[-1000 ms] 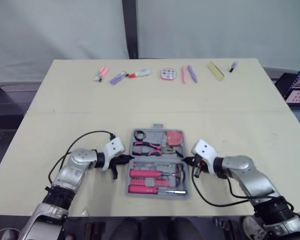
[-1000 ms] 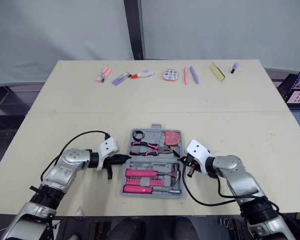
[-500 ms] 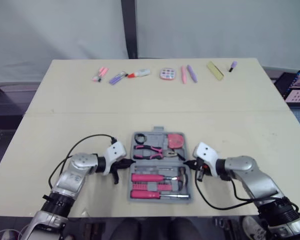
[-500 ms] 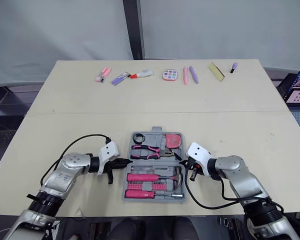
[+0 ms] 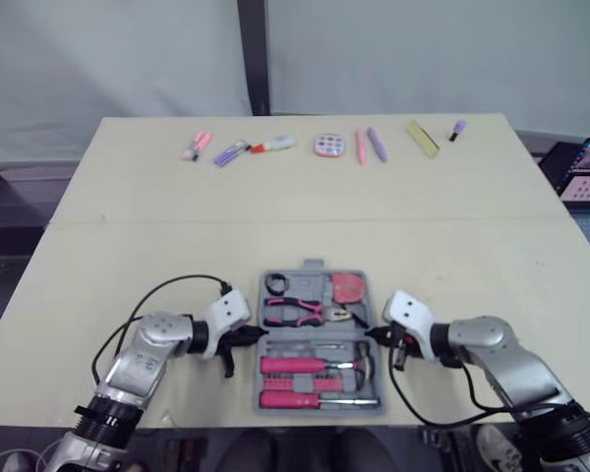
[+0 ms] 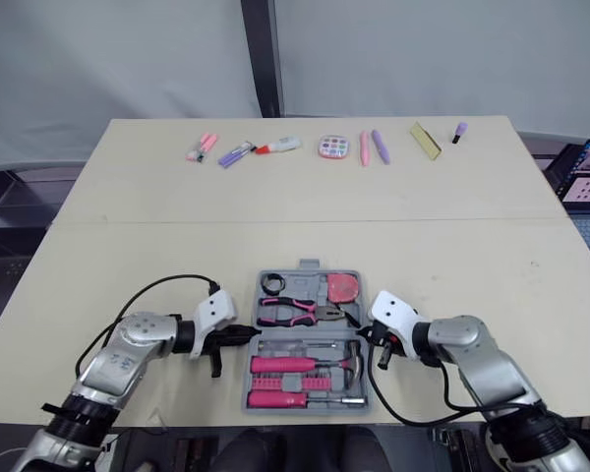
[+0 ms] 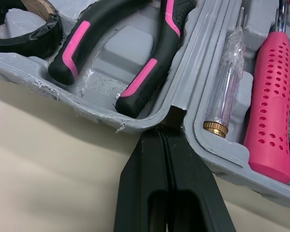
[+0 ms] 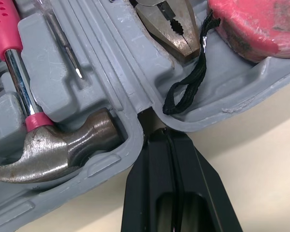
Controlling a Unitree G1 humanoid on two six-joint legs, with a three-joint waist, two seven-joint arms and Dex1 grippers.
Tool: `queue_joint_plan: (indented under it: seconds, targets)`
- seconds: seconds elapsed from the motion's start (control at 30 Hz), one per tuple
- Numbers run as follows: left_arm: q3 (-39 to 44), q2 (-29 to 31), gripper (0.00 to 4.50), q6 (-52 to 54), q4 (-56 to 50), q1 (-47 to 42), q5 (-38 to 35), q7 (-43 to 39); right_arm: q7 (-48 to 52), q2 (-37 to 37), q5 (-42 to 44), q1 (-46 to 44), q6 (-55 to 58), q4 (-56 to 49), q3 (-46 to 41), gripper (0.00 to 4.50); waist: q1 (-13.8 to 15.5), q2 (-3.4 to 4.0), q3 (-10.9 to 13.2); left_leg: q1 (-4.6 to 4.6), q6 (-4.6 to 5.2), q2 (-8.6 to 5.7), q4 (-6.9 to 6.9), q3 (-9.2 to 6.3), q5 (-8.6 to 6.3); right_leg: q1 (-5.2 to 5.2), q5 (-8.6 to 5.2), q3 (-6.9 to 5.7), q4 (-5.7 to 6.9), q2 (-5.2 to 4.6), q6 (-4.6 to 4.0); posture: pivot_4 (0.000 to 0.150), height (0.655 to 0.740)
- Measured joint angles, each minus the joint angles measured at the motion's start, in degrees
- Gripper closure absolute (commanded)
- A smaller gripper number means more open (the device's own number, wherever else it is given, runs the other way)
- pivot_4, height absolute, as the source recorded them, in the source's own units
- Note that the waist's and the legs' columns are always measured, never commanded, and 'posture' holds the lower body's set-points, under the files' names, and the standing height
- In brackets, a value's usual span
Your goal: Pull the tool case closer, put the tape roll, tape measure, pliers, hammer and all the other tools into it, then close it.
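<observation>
Tool case (image 7: 120, 50) lies open and flat at the near edge of the tabletop (image 5: 452, 226), between our two grippers; left gripper (image 5: 251, 336) touches its left side at the hinge notch, jaws clenched together on nothing; right gripper (image 5: 371, 334) touches the right side at the same notch, jaws clenched too, empty; nearest slot of the near half holds a pink-handled screwdriver (image 5: 293, 398), shaft running to the right; next row up is the bits in pink holders, then the hammer (image 8: 53, 154), pink handle on the left, steel head at the right end just beside the right gripper; clear tester screwdriver (image 7: 227, 82) sits in the slot next to the hinge; far half holds the pliers (image 5: 305, 311) with black-and-pink handles on the left and nose to the right; tape roll (image 5: 276, 284) in the far left corner; red tape measure (image 5: 347, 287) in the far right corner, its black strap (image 8: 188, 89) looped inside the case near the plier nose; well beyond the case, a row of small pink, purple and yellow items (image 5: 329, 147) lies along the far edge of the tabletop.
</observation>
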Motion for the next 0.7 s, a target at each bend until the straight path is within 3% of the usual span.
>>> queue_joint_plan:
  seconds: [0.7]
  targets:
    - [-0.47, 0.93, 4.50, 1.70, -2.66, 1.69, -0.44, -0.20, 0.09, -0.68, 0.63, 1.66, 2.33, -2.53, -0.32, 4.48, 0.02, 0.00, 0.00, 0.00, 0.00, 0.02, -0.03, 0.02, 0.00, 0.01, 0.00, 0.00, -0.08, 0.00, 0.00, 0.150, 0.7400]
